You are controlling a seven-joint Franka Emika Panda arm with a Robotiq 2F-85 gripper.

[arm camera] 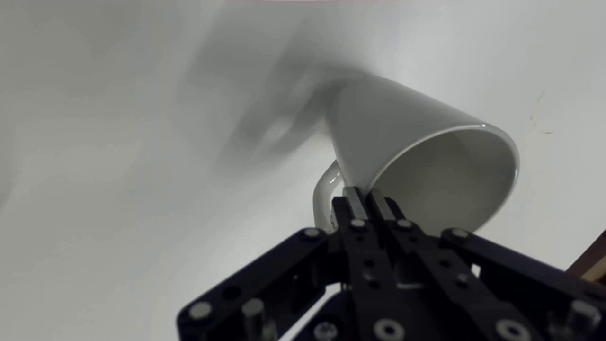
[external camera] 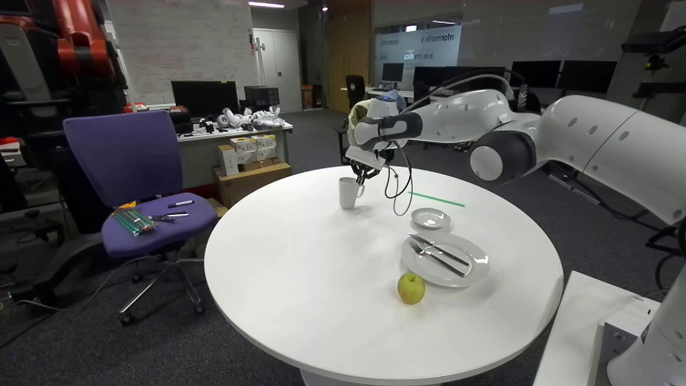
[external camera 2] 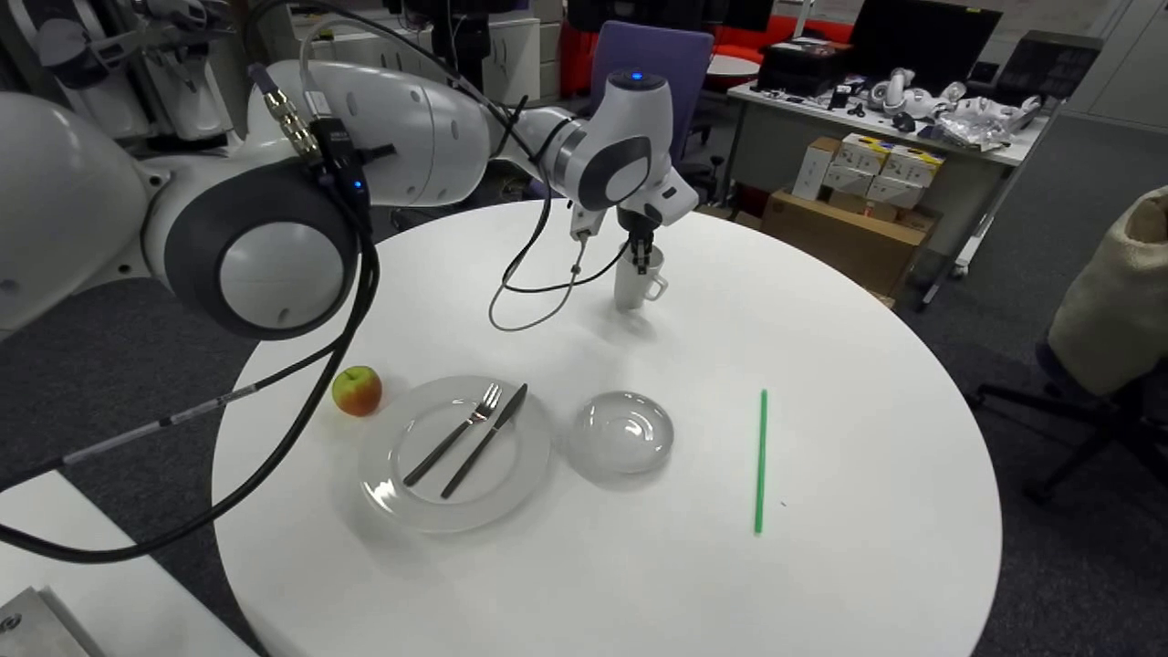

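A white mug (external camera: pixel 347 194) is upright at the far side of the round white table (external camera: pixel 289 279). It also shows in an exterior view (external camera 2: pixel 630 286) and in the wrist view (arm camera: pixel 393 118). My gripper (external camera: pixel 360 181) comes down on the mug's rim at the handle side; its fingers also show in an exterior view (external camera 2: pixel 642 263). In the wrist view, the gripper (arm camera: pixel 365 193) is shut on the mug's wall, one finger inside the mug, the other outside between wall and handle. The mug's base is on or very near the table; I cannot tell which.
A large plate (external camera 2: pixel 520 488) bears a fork (external camera 2: pixel 453 442) and a knife (external camera 2: pixel 484 443). An apple (external camera 2: pixel 357 391) lies beside it. A small saucer (external camera 2: pixel 624 432) and a green straw (external camera 2: pixel 761 461) lie on the table. Cables (external camera 2: pixel 547 205) hang from the arm. A purple chair (external camera: pixel 128 155) stands nearby.
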